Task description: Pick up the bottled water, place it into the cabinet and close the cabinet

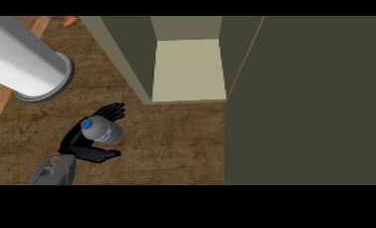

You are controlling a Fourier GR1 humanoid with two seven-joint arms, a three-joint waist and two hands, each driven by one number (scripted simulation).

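Observation:
The bottled water, a clear bottle with a blue cap, stands upright on the counter at the lower left, cap up, between the open fingers and thumb of my left hand. My fingers stretch out open past its far side and the thumb lies on its near side. The olive cabinet stands up and to the right of the hand, open, with a pale bare shelf inside. Its door is swung open and fills the right side of the view. My right hand does not show.
A big grey-white cylinder stands at the left on the brown wooden counter. A small orange thing peeks in at the top edge. Bare counter lies between my hand and the cabinet's front.

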